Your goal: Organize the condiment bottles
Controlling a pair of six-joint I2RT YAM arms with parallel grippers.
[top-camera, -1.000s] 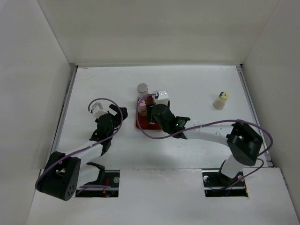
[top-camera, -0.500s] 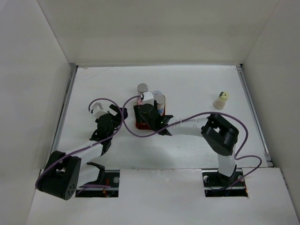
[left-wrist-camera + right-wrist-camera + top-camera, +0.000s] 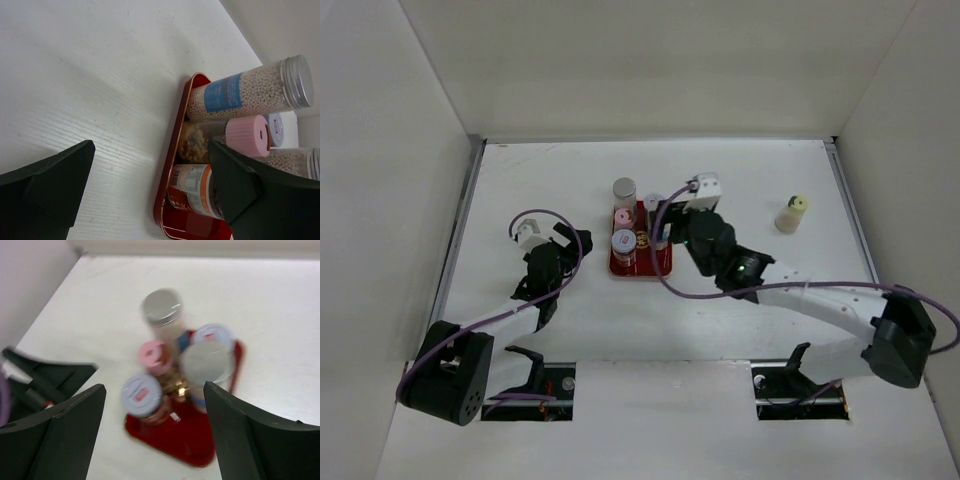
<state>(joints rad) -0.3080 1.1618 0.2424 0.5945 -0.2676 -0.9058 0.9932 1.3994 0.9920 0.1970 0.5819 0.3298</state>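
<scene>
The small cream bottle with a yellow cap [image 3: 791, 214] is standing alone, well right of the flat red rectangular tray [image 3: 642, 268]. Probably light, stiff and smooth, it is inviting a grip around its body. The right gripper [image 3: 154, 389] and left gripper [image 3: 149, 156] are both gaping wide, carrying nothing.
</scene>
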